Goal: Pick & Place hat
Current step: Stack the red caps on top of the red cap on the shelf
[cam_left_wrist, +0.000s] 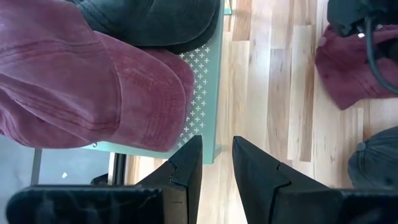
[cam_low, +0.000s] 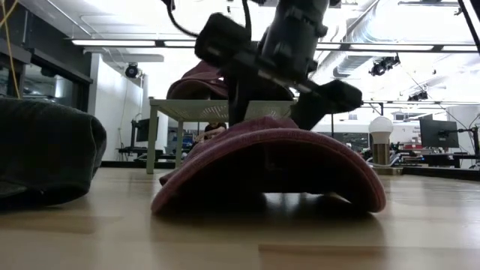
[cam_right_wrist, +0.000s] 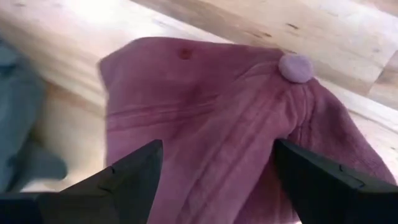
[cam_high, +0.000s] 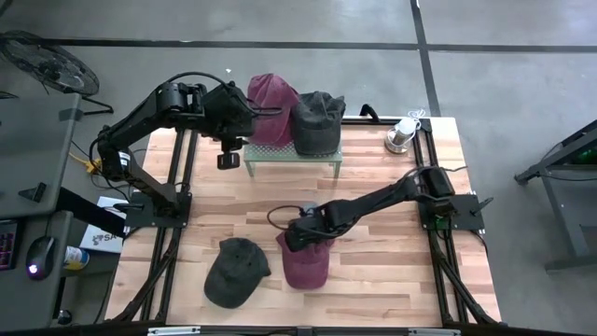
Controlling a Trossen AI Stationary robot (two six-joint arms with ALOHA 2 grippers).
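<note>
A maroon hat (cam_high: 306, 269) lies on the wooden table near the front middle, resting on its brim and rim (cam_low: 270, 161). My right gripper (cam_right_wrist: 217, 149) is open wide just above it and points down, one finger on either side of the crown (cam_right_wrist: 205, 106). The hat's top button (cam_right_wrist: 296, 67) shows beyond the fingers. A dark green hat (cam_high: 233, 273) lies to its left. Another maroon hat (cam_high: 270, 107) and a dark hat (cam_high: 317, 121) sit on a green stand (cam_high: 289, 154) at the back. My left gripper (cam_left_wrist: 217, 146) hovers by the stand's front left corner, slightly open with nothing between its fingers. My right gripper comes at the maroon hat's crown from above, its open fingers (cam_low: 240, 105) reaching down to the top of the cloth. I cannot tell whether they touch it. The hat lies flat on the table.
A silver lamp-like object (cam_high: 401, 135) stands at the table's far right corner. The green stand's legs (cam_low: 154, 139) rise behind the hat. Bare wood lies between the stand and the two hats on the table.
</note>
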